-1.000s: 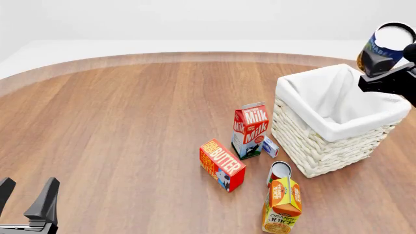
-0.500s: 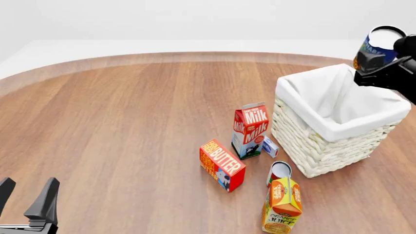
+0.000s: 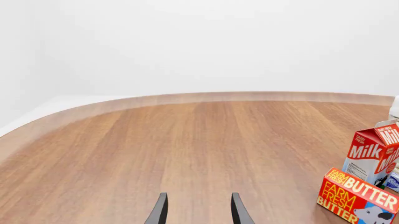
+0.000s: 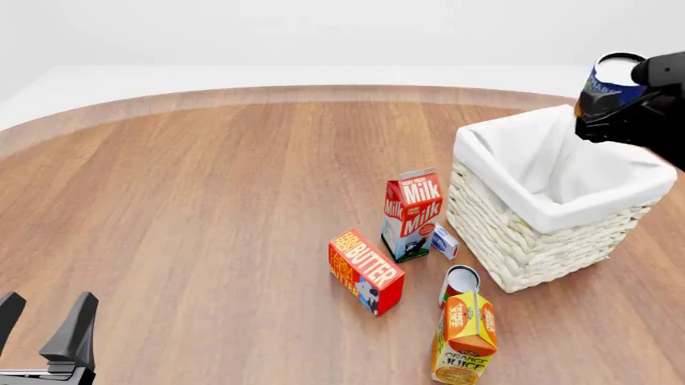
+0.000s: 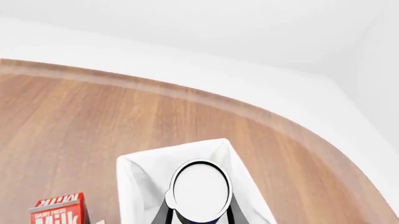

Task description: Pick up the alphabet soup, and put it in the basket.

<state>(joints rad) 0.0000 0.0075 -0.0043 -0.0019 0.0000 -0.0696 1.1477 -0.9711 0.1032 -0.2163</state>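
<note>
The alphabet soup (image 4: 610,77) is a small can with a blue label and silver lid, held in the air by my right gripper (image 4: 612,104), which is shut on it above the far right rim of the basket (image 4: 514,241). In the right wrist view the can's lid (image 5: 201,190) fills the space between the fingers, with the basket's white lining (image 5: 140,182) beneath it. My left gripper (image 4: 43,325) stands open at the near left corner of the table, its two dark fingers (image 3: 160,211) over bare wood with nothing between them.
A milk carton (image 4: 411,213) and a small blue-white box (image 4: 445,241) stand just left of the basket. A butter box (image 4: 365,271), a red-and-white can (image 4: 458,283) and an orange juice carton (image 4: 466,337) sit nearer the front.
My right gripper has carried the alphabet soup leftward and a little down, from past the basket's far right corner to over its rim. The left arm has not moved.
</note>
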